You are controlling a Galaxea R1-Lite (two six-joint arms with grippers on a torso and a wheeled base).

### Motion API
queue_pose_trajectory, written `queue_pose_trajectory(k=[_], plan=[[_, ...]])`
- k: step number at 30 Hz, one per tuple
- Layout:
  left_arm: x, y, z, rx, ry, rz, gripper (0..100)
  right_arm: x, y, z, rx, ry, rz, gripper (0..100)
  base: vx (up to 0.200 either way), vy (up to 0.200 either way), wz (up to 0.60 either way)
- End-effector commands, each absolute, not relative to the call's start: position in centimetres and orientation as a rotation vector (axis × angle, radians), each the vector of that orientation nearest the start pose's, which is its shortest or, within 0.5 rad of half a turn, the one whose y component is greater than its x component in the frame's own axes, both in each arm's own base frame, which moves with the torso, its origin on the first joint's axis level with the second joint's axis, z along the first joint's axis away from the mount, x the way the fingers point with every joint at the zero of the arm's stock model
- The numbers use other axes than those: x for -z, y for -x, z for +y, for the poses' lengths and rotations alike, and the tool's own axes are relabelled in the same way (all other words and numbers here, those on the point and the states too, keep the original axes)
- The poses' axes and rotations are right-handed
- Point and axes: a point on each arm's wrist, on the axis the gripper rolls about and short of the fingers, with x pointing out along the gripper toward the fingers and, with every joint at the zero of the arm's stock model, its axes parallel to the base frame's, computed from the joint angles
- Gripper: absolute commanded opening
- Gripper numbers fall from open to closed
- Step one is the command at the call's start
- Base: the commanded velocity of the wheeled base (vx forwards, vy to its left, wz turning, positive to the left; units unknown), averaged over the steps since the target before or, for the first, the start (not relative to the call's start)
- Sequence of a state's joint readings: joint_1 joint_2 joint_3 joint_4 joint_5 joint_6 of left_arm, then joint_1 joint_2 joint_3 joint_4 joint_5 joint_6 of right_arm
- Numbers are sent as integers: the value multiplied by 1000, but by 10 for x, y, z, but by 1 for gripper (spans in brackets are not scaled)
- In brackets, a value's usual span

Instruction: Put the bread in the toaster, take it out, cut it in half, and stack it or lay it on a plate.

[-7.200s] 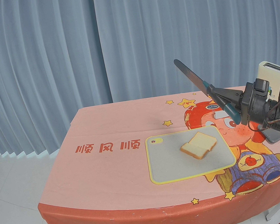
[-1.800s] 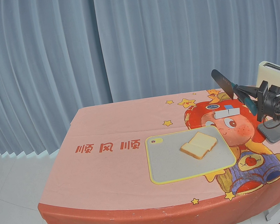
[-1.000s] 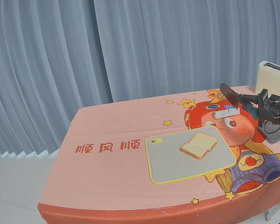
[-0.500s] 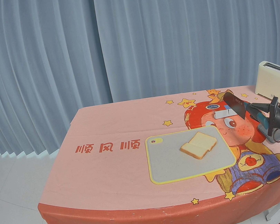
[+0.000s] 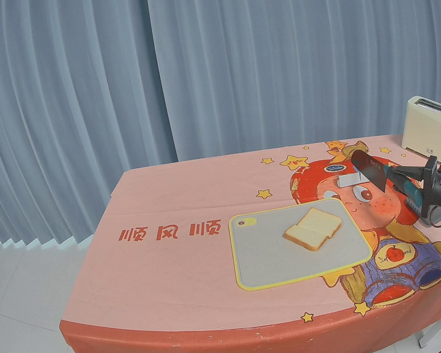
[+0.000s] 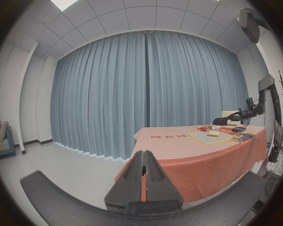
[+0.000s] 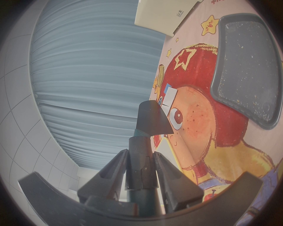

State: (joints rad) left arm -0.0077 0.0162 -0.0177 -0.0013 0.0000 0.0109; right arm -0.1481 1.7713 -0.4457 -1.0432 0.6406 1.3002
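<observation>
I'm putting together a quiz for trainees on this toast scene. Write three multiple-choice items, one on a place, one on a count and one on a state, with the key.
1. Where does the bread lie?
A. on the cutting board
B. on the bare tablecloth
C. on the floor

2. How many pieces of bread are there?
A. one
B. two
C. four

3. What state is the right hand in?
A. open and empty
B. shut on the knife
C. shut on a slice

Key:
1. A, the bread rests on the grey board with the yellow rim.
2. B, two pieces show, one overlapping the other.
3. B, the wrist view shows both fingers clamped on the knife's handle, with the blade held above the table.
</observation>
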Motion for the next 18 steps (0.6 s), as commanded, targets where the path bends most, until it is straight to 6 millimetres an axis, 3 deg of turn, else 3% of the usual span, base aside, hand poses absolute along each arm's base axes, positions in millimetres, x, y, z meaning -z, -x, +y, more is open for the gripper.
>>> queue_pose_trajectory(k=[1, 18], plan=[[-76, 22, 0, 8, -11, 12, 0, -111, -270, -28, -238, -1379, 559, 0, 0, 0, 0], [-76, 22, 0, 8, -11, 12, 0, -107, -272, -28, -227, -1382, 570, 0, 0, 0, 0]])
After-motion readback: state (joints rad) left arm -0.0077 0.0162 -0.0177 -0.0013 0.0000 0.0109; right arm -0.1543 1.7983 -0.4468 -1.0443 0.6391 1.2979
